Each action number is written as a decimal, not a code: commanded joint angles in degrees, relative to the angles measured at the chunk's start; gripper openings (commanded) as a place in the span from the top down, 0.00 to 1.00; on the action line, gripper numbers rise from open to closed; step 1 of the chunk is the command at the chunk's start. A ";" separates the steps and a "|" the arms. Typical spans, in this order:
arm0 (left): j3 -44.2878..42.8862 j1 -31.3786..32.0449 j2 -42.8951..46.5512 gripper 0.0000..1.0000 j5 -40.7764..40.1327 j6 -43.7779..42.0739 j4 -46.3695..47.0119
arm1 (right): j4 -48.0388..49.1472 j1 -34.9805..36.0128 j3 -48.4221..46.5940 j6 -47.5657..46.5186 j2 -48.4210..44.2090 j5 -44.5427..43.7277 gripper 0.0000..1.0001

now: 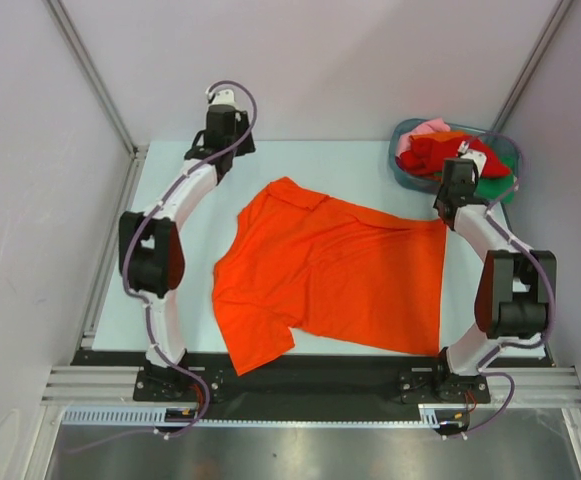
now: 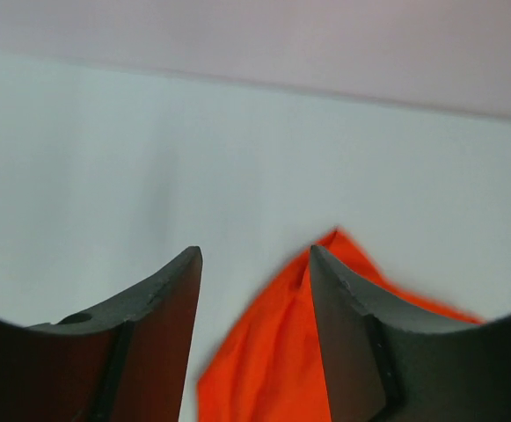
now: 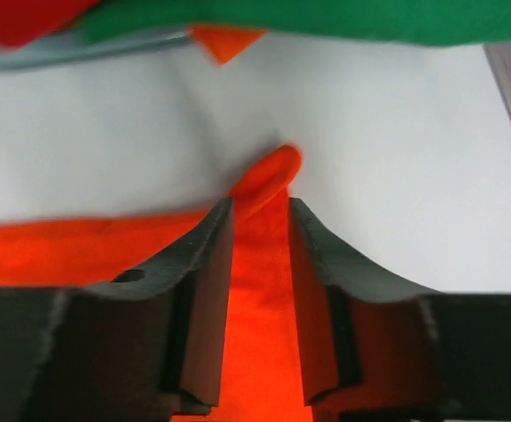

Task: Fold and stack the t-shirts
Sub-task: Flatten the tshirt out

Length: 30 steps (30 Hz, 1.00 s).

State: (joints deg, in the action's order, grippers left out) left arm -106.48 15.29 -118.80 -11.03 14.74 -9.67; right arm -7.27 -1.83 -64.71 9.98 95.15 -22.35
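A bright orange t-shirt (image 1: 335, 270) lies spread flat on the table, collar to the far left and hem to the right. My left gripper (image 1: 236, 148) is open and empty, hovering past the shirt's far left shoulder; in the left wrist view its jaws (image 2: 255, 255) stand wide apart over the table, and the shirt's tip (image 2: 273, 352) lies under them. My right gripper (image 1: 448, 210) is at the shirt's far right hem corner. In the right wrist view the gripper (image 3: 261, 204) is opening at a raised ridge of the orange cloth (image 3: 268, 176), which pokes out past its fingertips.
A bluish translucent tub (image 1: 402, 165) stands at the far right corner, holding red (image 1: 440, 152), pink (image 1: 425, 128) and green (image 1: 492, 185) shirts. The green shirt (image 3: 325, 18) and the tub's rim (image 3: 79, 51) show just beyond the right gripper. Metal frame posts rise at both back corners.
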 commanded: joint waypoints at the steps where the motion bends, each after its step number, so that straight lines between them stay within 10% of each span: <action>1: 12.13 -1.40 16.21 0.43 -3.13 4.58 -4.30 | -6.79 4.36 -1.30 0.04 -9.17 1.14 0.63; 11: 56.60 -11.15 40.39 0.57 10.41 29.54 -5.89 | -8.64 25.72 9.69 11.17 -20.35 25.40 0.57; 21: 65.43 -12.39 39.62 0.60 14.98 30.61 -5.27 | -21.90 -1.42 2.40 6.38 -42.42 51.25 0.55; 30: 66.75 -12.48 29.87 0.60 18.32 33.33 -1.23 | -12.51 20.30 13.55 11.91 -35.66 46.46 0.54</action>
State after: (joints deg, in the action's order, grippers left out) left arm -40.27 3.14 -86.00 5.80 46.63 -12.84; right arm -21.26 8.38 -54.13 20.08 54.43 26.30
